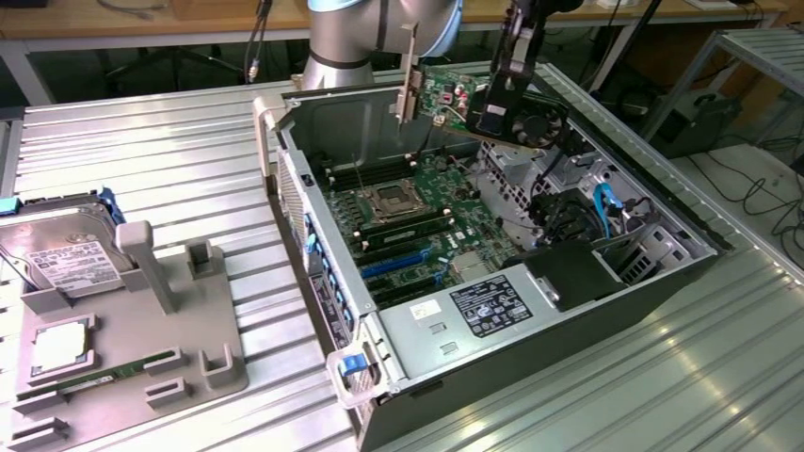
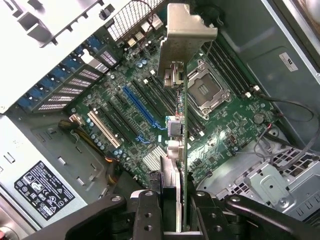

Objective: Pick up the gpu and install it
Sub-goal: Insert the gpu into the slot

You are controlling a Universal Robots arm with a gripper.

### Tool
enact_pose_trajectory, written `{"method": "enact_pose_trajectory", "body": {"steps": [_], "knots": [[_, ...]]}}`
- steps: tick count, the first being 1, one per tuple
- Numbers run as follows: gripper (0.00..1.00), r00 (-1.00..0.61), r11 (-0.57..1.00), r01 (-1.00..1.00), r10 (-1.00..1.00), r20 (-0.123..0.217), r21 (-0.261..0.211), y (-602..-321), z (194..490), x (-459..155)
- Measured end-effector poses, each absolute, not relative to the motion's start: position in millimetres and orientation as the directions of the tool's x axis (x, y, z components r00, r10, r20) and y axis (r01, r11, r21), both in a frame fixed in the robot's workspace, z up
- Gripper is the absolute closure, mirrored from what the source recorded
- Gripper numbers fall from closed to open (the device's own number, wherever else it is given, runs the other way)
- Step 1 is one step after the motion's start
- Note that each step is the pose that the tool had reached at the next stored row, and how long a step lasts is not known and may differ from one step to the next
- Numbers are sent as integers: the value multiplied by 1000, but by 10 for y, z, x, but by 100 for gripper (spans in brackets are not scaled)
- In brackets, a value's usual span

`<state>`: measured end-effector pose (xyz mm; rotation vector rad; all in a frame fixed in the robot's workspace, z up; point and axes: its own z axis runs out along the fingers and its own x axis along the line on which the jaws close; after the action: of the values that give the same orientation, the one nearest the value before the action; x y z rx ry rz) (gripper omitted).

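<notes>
Gripper (image 2: 172, 217) was, as I saw it from my station, closed with its fingers (image 2: 148, 215) on the gpu (image 1: 442, 94), holding it edge-down in the air above the motherboard (image 2: 125, 115) inside the open case (image 1: 327, 132), not yet in any slot.

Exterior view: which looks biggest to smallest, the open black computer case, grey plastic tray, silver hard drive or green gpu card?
1. open black computer case
2. grey plastic tray
3. green gpu card and silver hard drive look about alike: unranked.
</notes>
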<state>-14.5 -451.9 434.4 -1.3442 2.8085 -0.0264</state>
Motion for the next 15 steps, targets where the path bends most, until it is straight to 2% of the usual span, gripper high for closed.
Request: {"method": "enact_pose_trajectory", "body": {"steps": [15], "knots": [[72,-484,484,-875,-875,-18,-27,-4519,4341,-147]]}}
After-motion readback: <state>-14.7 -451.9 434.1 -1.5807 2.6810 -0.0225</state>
